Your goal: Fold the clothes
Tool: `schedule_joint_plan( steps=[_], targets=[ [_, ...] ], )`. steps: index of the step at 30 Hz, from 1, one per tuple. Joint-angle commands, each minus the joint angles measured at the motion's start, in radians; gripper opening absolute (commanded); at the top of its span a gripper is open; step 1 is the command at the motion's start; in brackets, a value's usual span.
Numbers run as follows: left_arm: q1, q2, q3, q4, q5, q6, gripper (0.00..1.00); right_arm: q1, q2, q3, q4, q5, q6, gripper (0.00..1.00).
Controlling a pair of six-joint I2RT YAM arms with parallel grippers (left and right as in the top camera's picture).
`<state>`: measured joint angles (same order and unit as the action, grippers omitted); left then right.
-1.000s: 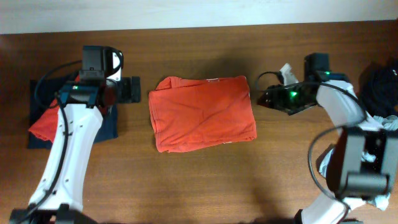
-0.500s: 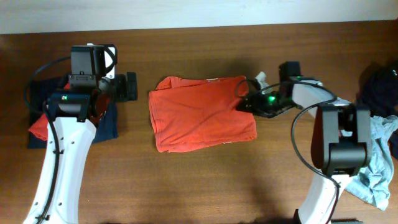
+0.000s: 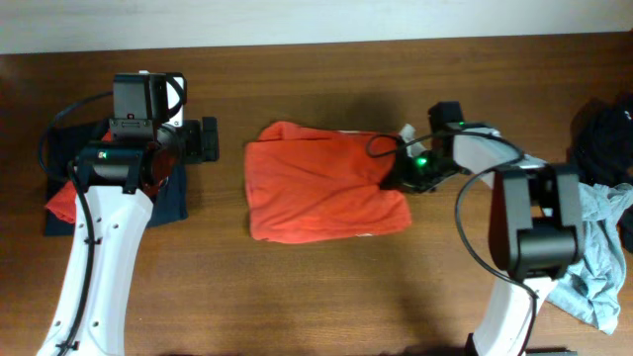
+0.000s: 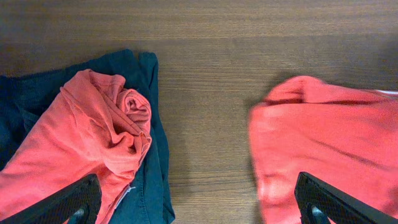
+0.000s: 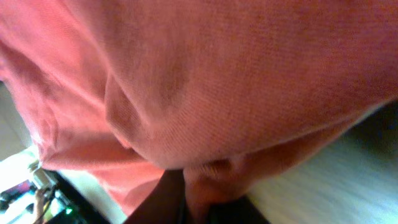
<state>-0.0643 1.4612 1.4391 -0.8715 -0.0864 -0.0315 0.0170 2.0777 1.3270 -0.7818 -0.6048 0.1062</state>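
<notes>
The clothes on the table's middle are one folded red-orange T-shirt (image 3: 321,188). My right gripper (image 3: 394,176) sits at its right edge, shut on a pinched fold of the red-orange cloth (image 5: 208,183), which fills the right wrist view. My left gripper (image 3: 210,140) hangs open over bare wood left of the shirt, its two black fingers (image 4: 65,202) far apart with nothing between them. In the left wrist view the shirt (image 4: 329,143) lies at the right. A second red-orange garment (image 4: 87,143) lies crumpled on a navy one (image 4: 155,180) at the left.
The navy and red-orange pile (image 3: 168,198) lies at the table's left, under my left arm. A black garment (image 3: 596,133) and a grey-blue one (image 3: 591,267) are heaped at the right edge. A pale wall strip (image 3: 297,20) runs along the table's back.
My right gripper has moved left onto the shirt's right edge and shut on it. The shirt's outline has shifted slightly to the right. My left arm moved a little early on, then stayed still.
</notes>
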Motion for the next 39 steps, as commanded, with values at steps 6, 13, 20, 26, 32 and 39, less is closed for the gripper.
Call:
schedule_joint_plan(
  steps=[6, 13, 20, 26, 32, 39],
  targets=[
    [0.004, -0.014, 0.021, 0.022, -0.009, 0.002, 0.99, -0.061, -0.204, 0.196, -0.254, 0.458, 0.006, 0.04],
    [0.004, -0.014, 0.021, 0.033, -0.009, 0.002, 0.99, 0.02, -0.219, 0.299, -0.336, 0.459, 0.004, 0.04],
    [0.003, -0.014, 0.021, 0.033, -0.009, 0.002, 0.99, 0.229, -0.164, 0.299, -0.252, 0.463, 0.008, 0.05],
    [0.003, -0.014, 0.021, 0.033, -0.009, 0.002, 0.99, 0.347, -0.07, 0.299, -0.22, 0.47, 0.015, 0.06],
    [0.003, -0.014, 0.021, 0.033, -0.009, 0.002, 0.99, 0.424, -0.045, 0.299, -0.173, 0.49, 0.003, 0.08],
    [0.003, -0.014, 0.021, 0.032, -0.008, 0.002, 0.99, 0.467, -0.035, 0.299, -0.137, 0.491, 0.003, 0.13]
  ],
)
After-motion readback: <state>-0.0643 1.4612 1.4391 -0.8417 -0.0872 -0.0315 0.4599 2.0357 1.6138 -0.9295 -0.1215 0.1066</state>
